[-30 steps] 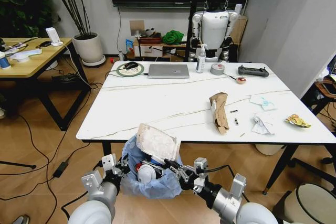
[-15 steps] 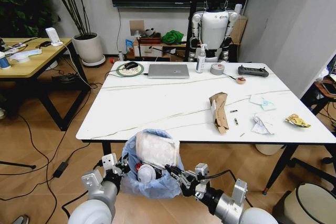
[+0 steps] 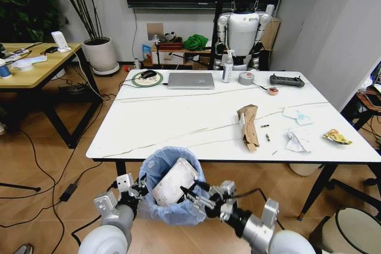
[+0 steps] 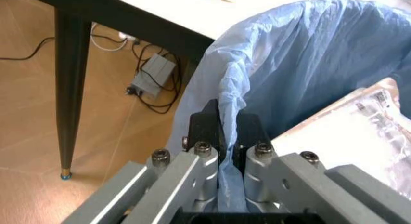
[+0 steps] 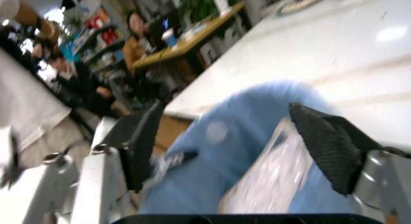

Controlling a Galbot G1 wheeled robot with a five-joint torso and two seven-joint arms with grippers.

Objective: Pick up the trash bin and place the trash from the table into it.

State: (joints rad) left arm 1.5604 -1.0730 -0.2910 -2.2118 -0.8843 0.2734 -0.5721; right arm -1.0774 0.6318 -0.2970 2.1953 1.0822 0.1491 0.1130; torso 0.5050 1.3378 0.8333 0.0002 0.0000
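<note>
The trash bin (image 3: 156, 173), lined with a crinkly light-blue bag, hangs just below the near edge of the table (image 3: 178, 117). My left gripper (image 3: 136, 192) is shut on the bin's rim; the left wrist view shows my left gripper (image 4: 226, 133) pinching the blue bag (image 4: 308, 55). A white flat package (image 3: 174, 182) leans inside the bin. My right gripper (image 3: 191, 195) is open beside the bin; in its wrist view my right gripper (image 5: 231, 151) spans the bin (image 5: 257, 113). Trash on the table: a torn brown cardboard box (image 3: 248, 127), white papers (image 3: 296, 141), a tissue (image 3: 297, 115) and a wrapper (image 3: 337, 138).
A grey laptop (image 3: 190, 80), spray bottle (image 3: 227, 66), tape roll (image 3: 246, 78) and black controller (image 3: 287, 80) line the table's far side. A white robot (image 3: 241, 31) stands behind. A wooden desk (image 3: 36, 66) is at left, a beige round bin (image 3: 357, 230) at lower right.
The white package, first upright on the bin's rim, has tipped over and slid down into the bin. My right gripper has let go and is moving by the rim.
</note>
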